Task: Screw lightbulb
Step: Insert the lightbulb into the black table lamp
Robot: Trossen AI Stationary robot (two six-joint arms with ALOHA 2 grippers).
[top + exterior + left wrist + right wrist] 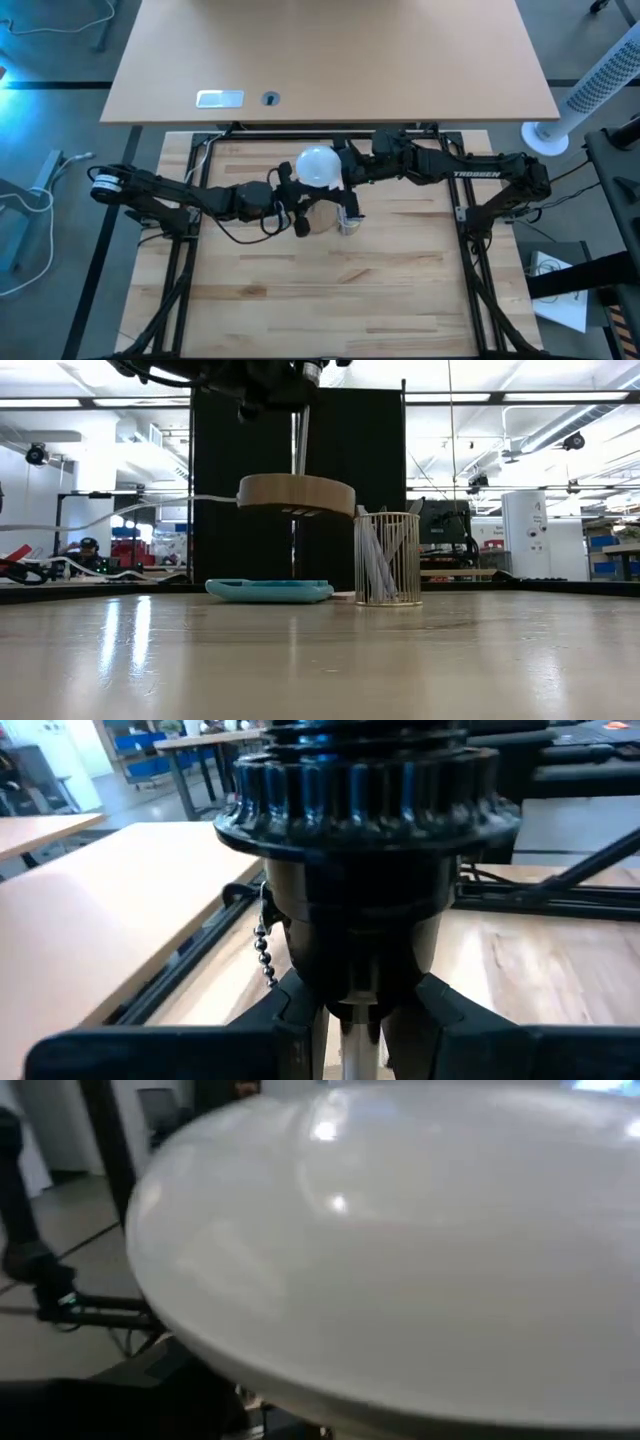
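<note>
High view, lightbulb (pixel 319 166) globe upward, right hand (pixel 342 172) gripping

Frosted white lightbulb (pixel 319 165), pale striped wood counter (pixel 300 300), light tan wooden disc (pixel 296 493) with black ribbed socket (pixel 355 830), light blue shallow tray, cream wire holder (pixel 387 558), silver bead chain (pixel 264 942), dark arms

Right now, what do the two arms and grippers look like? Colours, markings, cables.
Both arms are dark, near-black, built of chunky jointed segments. The right arm carries white TROSSEN lettering on its forearm link. The left arm has a white-ringed joint at its outer end and a black cable looping under it. In the left wrist view, the left gripper shows matte black fingers. The right gripper's fingers are hidden.
</note>
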